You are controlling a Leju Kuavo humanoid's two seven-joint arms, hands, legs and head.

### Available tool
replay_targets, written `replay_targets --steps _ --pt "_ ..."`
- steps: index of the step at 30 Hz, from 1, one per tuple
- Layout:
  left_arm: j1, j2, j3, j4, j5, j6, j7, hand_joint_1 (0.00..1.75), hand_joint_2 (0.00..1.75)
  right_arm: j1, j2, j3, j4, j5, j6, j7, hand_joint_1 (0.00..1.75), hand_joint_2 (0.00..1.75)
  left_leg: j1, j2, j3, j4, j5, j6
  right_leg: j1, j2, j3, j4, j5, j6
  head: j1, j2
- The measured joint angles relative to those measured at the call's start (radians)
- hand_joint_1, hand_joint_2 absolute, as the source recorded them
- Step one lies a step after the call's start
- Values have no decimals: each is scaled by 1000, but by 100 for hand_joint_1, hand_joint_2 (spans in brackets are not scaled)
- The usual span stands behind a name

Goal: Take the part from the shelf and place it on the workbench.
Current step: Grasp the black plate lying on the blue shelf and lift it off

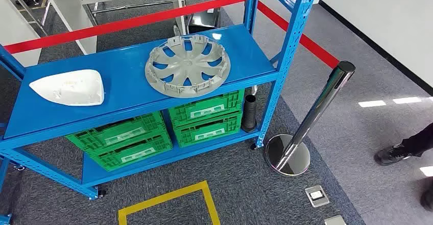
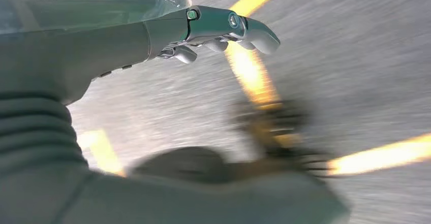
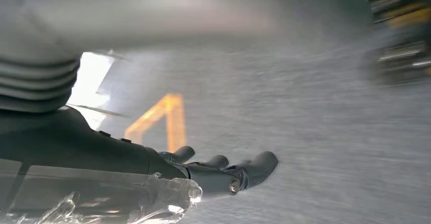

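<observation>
Looking down from my head, I see a blue metal shelf standing on grey carpet. On its upper board lie two parts. Nearer the right end is a grey plastic wheel cover, round, lying flat, with curved spokes fanning out from a small hub and a ring of short clips along its rim. Well apart from it, toward the left end of the same board, lies a white shell-shaped part, smooth, glossy and pointed at its left tip. Which of the two the task means, I cannot tell.

Under that board, green crates sit side by side in stacks on the lower board, with a black ribbed tube upright just beside the right stack. A chrome post stands on the floor to the right of the shelf, and a red belt runs behind the shelf. Yellow tape marks the carpet in front.

My left hand hangs over blurred carpet and yellow tape, its fingers straight and apart, holding nothing. My right hand hangs the same way, fingers loosely extended, nothing in it.
</observation>
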Motion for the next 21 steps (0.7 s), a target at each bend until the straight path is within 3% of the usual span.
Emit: replay_targets --steps 4,8,18,21 --pt "11 0 0 8 0 0 -2 0 175 -12 0 0 -7 0 0 2 0 175 1 -6 1 -10 1 -4 1 -10 1 0 -5 -7 -7 0" --pt "6 1 -15 21 27 3 -3 0 175 -21 1 12 -20 -28 -2 3 0 175 2 0 5 -19 0 -11 1 -5 1 0 -8 -14 -12 0" --pt "-34 -5 -126 31 194 50 -3 0 175 -57 3 127 -28 -221 -12 3 0 175 1 2 7 -22 0 -17 1 -4 4 -1 -8 -13 -14 0" --pt "-40 -6 -149 32 225 58 -3 0 44 -64 4 152 -28 -256 -15 3 0 175 0 2 8 -22 0 -17 0 -3 6 -1 -8 -13 -14 0"
